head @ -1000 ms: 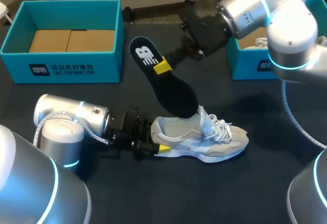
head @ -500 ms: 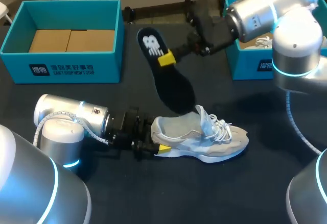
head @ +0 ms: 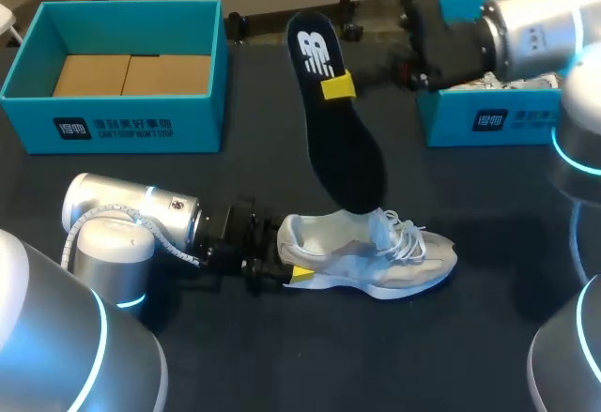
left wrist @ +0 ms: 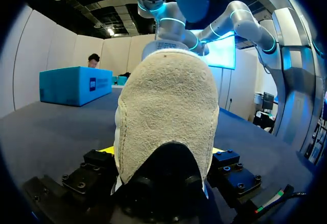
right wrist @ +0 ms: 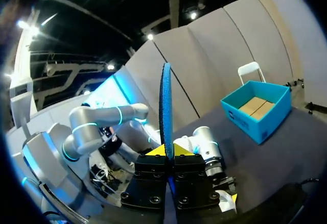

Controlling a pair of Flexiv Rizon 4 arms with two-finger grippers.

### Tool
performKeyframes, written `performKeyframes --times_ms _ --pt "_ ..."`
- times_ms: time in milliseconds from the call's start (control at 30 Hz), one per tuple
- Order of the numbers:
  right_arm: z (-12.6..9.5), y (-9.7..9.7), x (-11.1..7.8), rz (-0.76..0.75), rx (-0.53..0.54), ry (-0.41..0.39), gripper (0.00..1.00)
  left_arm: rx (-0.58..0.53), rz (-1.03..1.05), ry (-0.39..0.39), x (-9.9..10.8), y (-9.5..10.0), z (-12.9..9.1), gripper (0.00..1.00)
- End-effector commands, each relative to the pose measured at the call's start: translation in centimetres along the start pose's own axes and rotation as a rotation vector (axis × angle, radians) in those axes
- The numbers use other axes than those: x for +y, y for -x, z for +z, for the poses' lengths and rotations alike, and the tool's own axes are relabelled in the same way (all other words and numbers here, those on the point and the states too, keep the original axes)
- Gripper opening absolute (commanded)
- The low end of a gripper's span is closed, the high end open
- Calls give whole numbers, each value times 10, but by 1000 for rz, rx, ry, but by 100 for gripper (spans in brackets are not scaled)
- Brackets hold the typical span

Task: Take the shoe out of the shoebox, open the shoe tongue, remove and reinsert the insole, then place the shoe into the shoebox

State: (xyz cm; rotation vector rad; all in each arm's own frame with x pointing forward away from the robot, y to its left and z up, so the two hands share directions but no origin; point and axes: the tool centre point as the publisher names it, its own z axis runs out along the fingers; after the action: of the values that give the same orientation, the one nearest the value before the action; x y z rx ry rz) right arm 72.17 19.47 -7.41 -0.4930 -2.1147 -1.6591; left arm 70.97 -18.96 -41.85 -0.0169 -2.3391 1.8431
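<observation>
A beige and white shoe (head: 376, 257) stands upright on the dark table, toe to the right. My left gripper (head: 286, 262) is shut on its heel; in the left wrist view the suede heel (left wrist: 166, 106) fills the gap between the fingers of that gripper (left wrist: 163, 150). The black insole (head: 338, 130) hangs tilted above the shoe, its lower end close over the shoe's opening. My right gripper (head: 338, 86) is shut on the insole's upper part. In the right wrist view the insole (right wrist: 166, 101) stands edge-on out of that gripper (right wrist: 167, 150).
A teal shoebox (head: 202, 65) with a cardboard floor stands open at the back left. A second teal box (head: 488, 116) with a white shoe in it stands at the back right, under my right arm.
My right gripper has carried the insole up and to the right, and the insole now stands steeper over the shoe. My left gripper and the shoe have not moved.
</observation>
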Motion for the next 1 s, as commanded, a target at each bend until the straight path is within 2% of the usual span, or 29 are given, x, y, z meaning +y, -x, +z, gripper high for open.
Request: performKeyframes --times_ms 33,400,433,667,867,933,1000 --pt "-5 -17 -8 0 -81 35 0 -1 0 1 3 1 1 0" --pt "-5 -17 -8 0 -81 35 0 -1 0 1 3 1 1 0" --pt "-10 -20 -3 0 -98 58 0 -1 0 1 3 1 1 0" --pt "-55 -62 28 -14 -177 139 0 -1 0 1 3 1 1 0" --pt "-65 -88 41 4 -193 145 0 -1 0 1 3 1 1 0" --pt "-74 -96 45 26 -188 169 0 -1 0 1 3 1 1 0" --pt "-74 -96 45 26 -188 169 0 -1 0 1 3 1 1 0"
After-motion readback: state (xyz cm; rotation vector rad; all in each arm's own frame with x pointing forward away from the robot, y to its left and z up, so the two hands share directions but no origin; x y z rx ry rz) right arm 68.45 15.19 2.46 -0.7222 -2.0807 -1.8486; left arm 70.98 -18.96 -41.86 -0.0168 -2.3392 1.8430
